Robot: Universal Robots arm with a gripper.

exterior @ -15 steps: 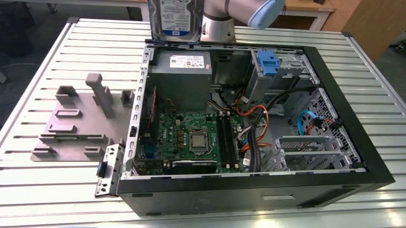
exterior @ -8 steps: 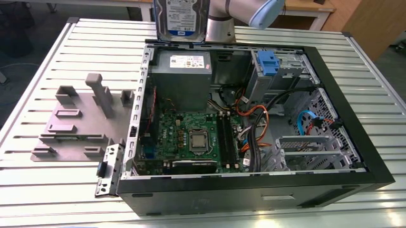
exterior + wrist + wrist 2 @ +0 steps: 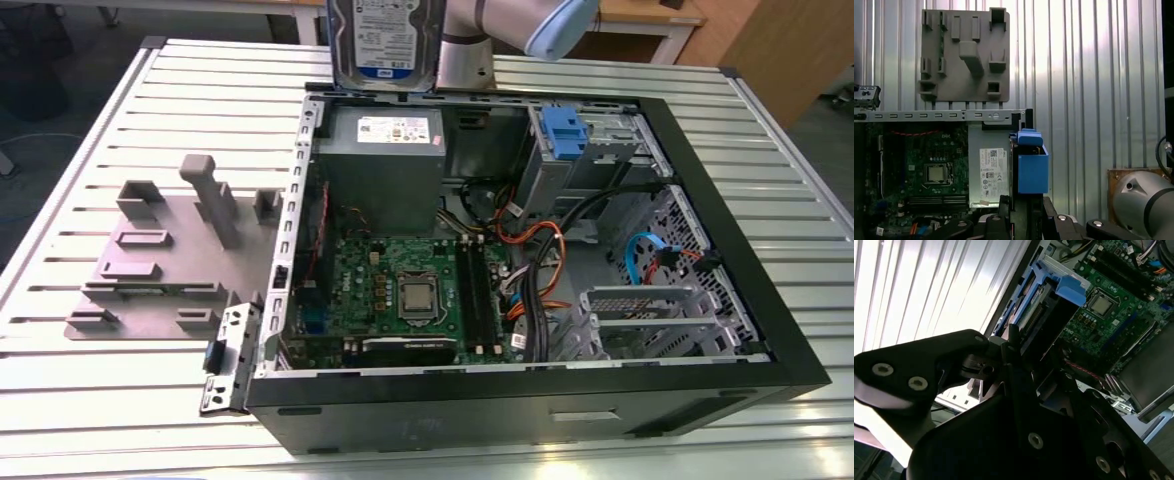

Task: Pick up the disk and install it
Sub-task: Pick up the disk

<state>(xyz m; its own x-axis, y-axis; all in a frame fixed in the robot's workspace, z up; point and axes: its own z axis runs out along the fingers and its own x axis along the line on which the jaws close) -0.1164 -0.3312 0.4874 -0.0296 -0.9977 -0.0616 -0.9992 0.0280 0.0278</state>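
Silver-grey rectangular disk with a white-and-blue label and blue plastic bracket (image 3: pixel 387 40), up in the air, clamped tight in the black tool (image 3: pixel 1025 204)
it's upright over the open black computer case (image 3: pixel 534 395), just above its grey power supply box (image 3: pixel 380 150); the grey slotted plastic stand (image 3: pixel 174 250) sits beside the case on the ribbed metal counter (image 3: pixel 107 400).

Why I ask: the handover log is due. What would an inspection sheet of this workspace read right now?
Surface: slatted metal table carrying an open computer case.
Job's things: the disk held in the air above the case's far edge, not installed.
Clutter: grey holder stand beside the case, on the exterior view's left; blue-handled carrier atop the drive cage.
Gripper: gripper shut on the disk.
Cables: orange cables and a blue cable inside the case.
Surroundings: wooden furniture beyond the table.
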